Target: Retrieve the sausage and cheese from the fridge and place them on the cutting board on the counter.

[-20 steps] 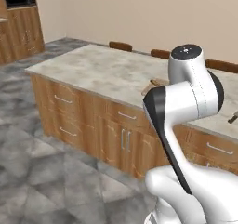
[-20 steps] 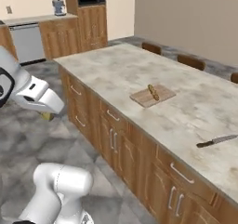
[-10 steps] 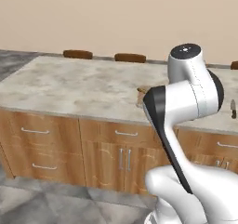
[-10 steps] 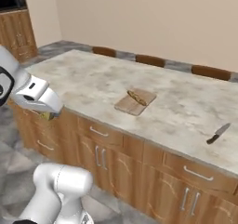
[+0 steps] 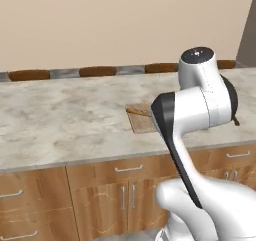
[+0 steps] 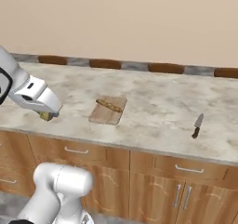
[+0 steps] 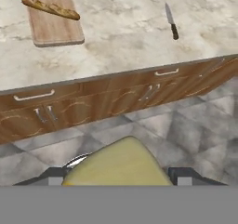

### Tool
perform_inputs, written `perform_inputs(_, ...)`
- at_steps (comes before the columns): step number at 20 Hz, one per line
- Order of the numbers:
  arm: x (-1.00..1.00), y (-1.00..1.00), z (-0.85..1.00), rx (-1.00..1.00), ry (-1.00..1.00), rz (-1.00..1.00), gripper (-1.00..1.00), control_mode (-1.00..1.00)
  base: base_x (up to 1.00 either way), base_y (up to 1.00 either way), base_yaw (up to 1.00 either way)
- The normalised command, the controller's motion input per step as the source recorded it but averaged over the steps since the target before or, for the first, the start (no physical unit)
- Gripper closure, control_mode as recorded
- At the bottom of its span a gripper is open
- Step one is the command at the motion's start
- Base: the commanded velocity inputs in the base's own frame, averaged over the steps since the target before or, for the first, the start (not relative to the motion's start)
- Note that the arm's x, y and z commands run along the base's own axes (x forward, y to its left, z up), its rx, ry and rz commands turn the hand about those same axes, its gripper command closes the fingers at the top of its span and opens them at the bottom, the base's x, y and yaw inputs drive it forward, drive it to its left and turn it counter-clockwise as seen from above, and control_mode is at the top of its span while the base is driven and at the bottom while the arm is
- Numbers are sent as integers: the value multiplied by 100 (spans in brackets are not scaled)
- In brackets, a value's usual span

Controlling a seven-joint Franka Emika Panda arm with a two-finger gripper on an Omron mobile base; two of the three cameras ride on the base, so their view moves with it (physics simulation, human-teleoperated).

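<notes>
Right base view is showing the broad beige-grey mottled stone bench (image 6: 153,102) stretching across the room over brown wooden cabinets with metal handles (image 6: 153,172). The white arm's end effector (image 6: 46,115) is hanging at the bench's front edge, left of the small flat light-brown wooden cutting board (image 6: 108,111), with its fingers clamped on the dull yellow wedge of cheese (image 6: 45,116) that is peeking out beneath it. In the hand view the same cheese (image 7: 118,165) is sitting wide between the two dark finger tips, over the grey tiled floor (image 7: 186,125). A long golden-brown bread-like stick (image 6: 109,105) is lying diagonally on the board. A small knife with a dark handle and silver blade (image 6: 197,126) is resting on the bench, well apart to the board's right.
</notes>
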Motion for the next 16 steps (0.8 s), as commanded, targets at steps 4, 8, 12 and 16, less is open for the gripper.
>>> perform_inputs(4, 0, 0, 0, 0, 0, 0, 100, 100, 82, 12, -26)
perform_inputs(8, 0, 0, 0, 0, 0, 0, 100, 100, 78, 44, -1)
perform_inputs(12, 0, 0, 0, 0, 0, 0, 100, 100, 69, 5, 0)
perform_inputs(16, 72, 1, -24, 0, 22, 4, 100, -100, 21, 0, 0)
